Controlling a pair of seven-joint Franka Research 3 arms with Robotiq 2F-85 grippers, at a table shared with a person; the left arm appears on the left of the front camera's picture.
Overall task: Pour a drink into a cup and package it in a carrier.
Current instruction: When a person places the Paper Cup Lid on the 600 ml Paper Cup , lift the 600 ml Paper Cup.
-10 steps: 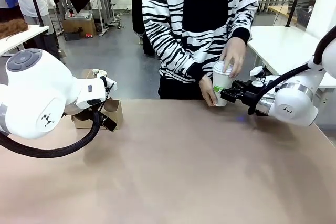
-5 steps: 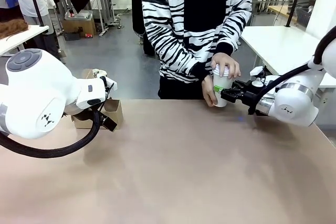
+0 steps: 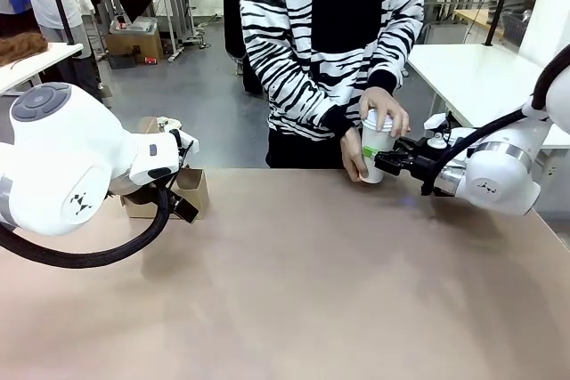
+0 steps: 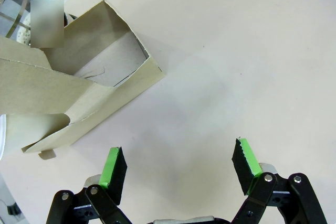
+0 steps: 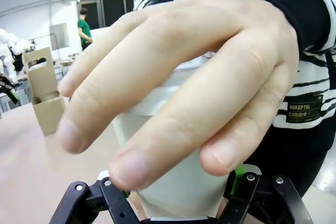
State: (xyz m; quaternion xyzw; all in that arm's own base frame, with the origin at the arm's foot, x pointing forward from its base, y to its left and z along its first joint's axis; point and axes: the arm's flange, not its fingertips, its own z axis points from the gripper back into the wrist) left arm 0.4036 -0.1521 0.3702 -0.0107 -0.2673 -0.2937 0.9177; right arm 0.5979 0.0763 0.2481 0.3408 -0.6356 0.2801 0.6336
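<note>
Across the tan table (image 3: 294, 291) of a busy workshop, we are gripping a white cup (image 3: 376, 143) at the far edge, our right gripper (image 3: 379, 163) clamped on its lower wall. The person's hand (image 3: 385, 109) is pressing on the cup's top, apparently seating a lid. We cannot see the drink, though pouring is likely done. Our left gripper (image 4: 178, 169) is hovering empty, fingers spread wide, just beside the cardboard carrier (image 4: 79, 98) on the table's left side. Packaging is remaining: we are judging the cup must cross into a carrier hole.
</note>
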